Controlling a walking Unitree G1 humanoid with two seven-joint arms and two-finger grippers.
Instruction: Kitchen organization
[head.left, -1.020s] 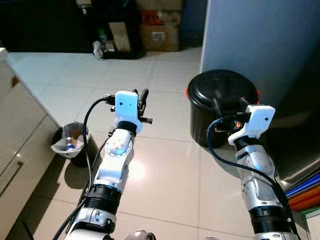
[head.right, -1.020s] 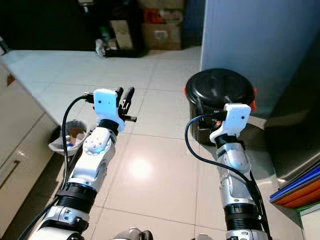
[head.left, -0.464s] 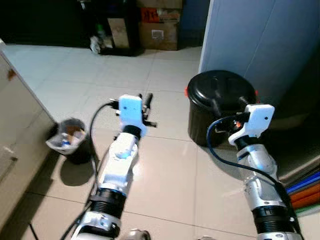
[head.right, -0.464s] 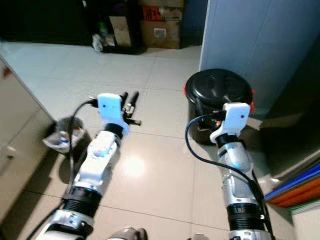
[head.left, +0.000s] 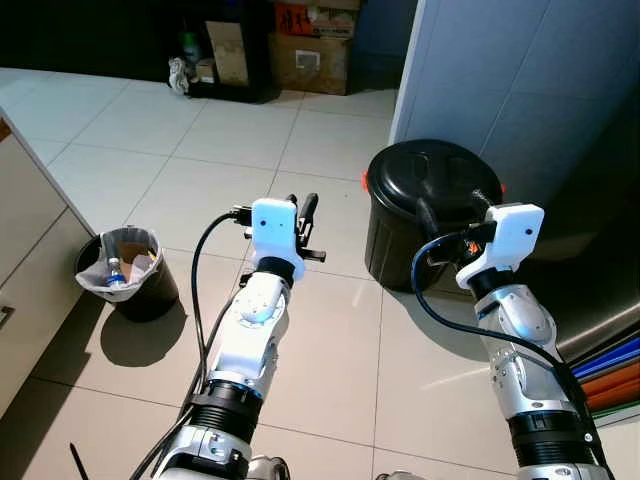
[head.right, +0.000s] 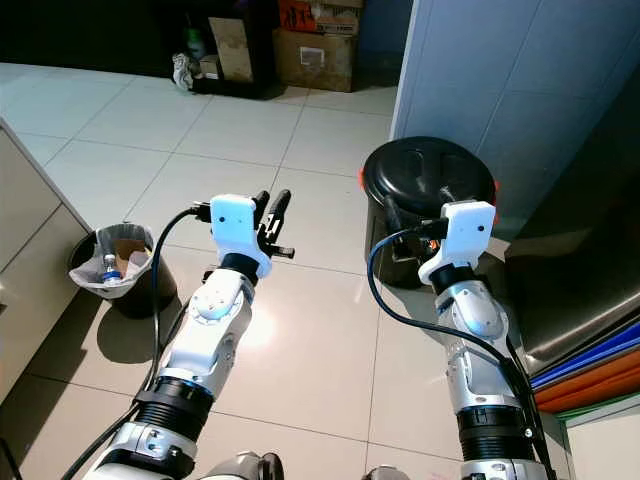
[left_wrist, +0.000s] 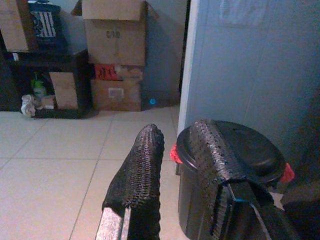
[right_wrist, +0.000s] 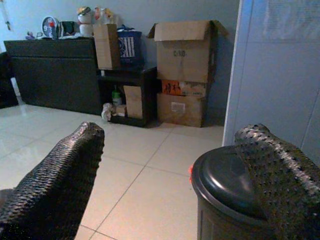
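While both arms are raised in front of the robot over the tiled floor (head.left: 120, 140), you hold nothing in either end effector. Your left end effector (head.left: 303, 214) sits above the open floor, its two black fingers (left_wrist: 137, 170) parted by a narrow gap with nothing between them. Your right end effector (head.left: 455, 215) hangs just in front of the black lidded bin (head.left: 432, 180), its fingers (right_wrist: 55, 185) spread wide and empty; in the head views they overlap the bin's near side, and you cannot tell whether they touch it.

The black lidded bin stands on the floor against the pale blue wall panel (head.left: 520, 80), its lid shut, with red tabs showing at each side. On your left, a small wastebasket (head.left: 125, 272) lined with a plastic bag holds a bottle and some brown scraps; it stands just beside the beige cabinet (head.left: 25, 250) at the left edge. Far ahead, cardboard boxes (left_wrist: 116, 47) are stacked next to a dark low shelf unit (right_wrist: 127, 95). At your lower right, a stack of blue and orange flat items (head.left: 610, 375) juts into view.
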